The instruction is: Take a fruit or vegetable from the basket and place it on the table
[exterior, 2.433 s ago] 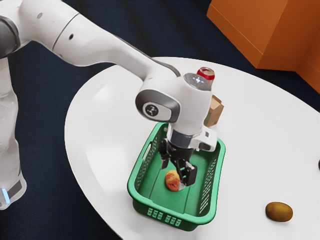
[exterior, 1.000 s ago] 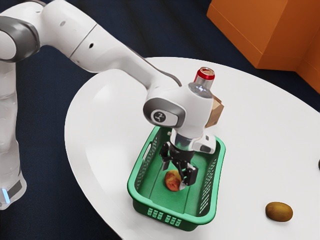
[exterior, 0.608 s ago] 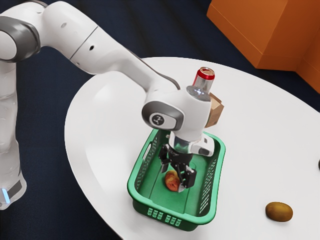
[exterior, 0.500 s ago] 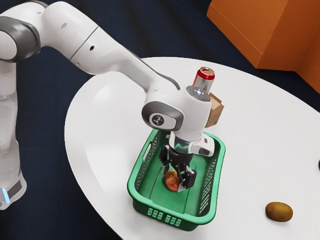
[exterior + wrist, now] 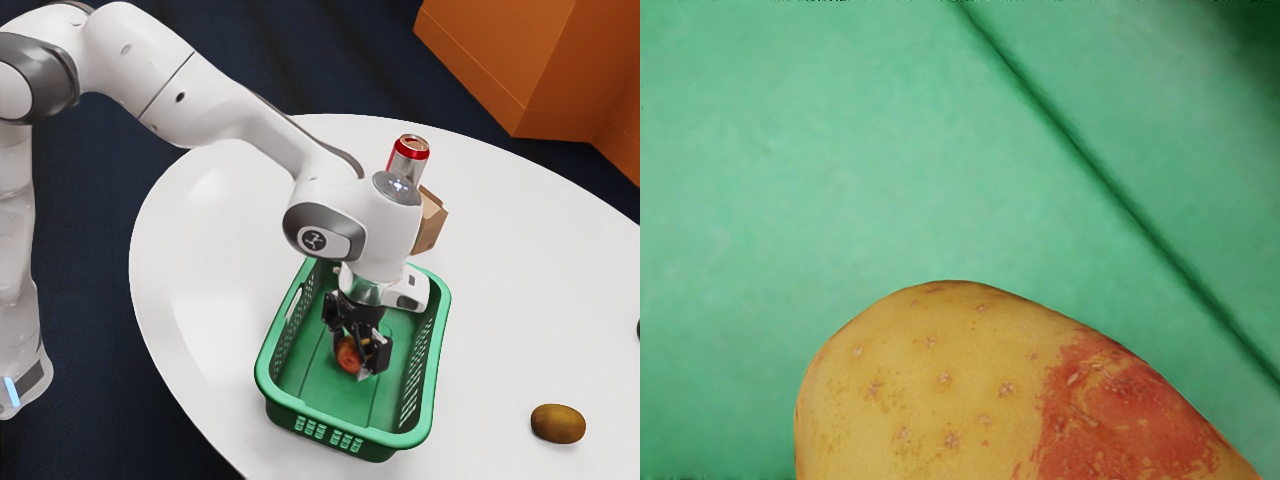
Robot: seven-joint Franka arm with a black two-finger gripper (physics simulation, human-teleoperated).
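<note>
Shifted slightly toward the exterior view's right, the potato (image 5: 970, 390) now sits gripped between both fingers of the gripper (image 5: 352, 359), low inside the green basket (image 5: 439, 345), whose walls surround them. Kiwi (image 5: 558, 423) lies on the table (image 5: 520, 300), right; beyond the basket, far side, stand a brown carton (image 5: 431, 222) and red-banded can (image 5: 410, 154), its lettering unreadable.

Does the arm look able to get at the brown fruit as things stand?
Probably not directly: the hand is down in the green basket, closed on the potato, with a basket wall between it and the brown fruit, which lies uncovered.
</note>
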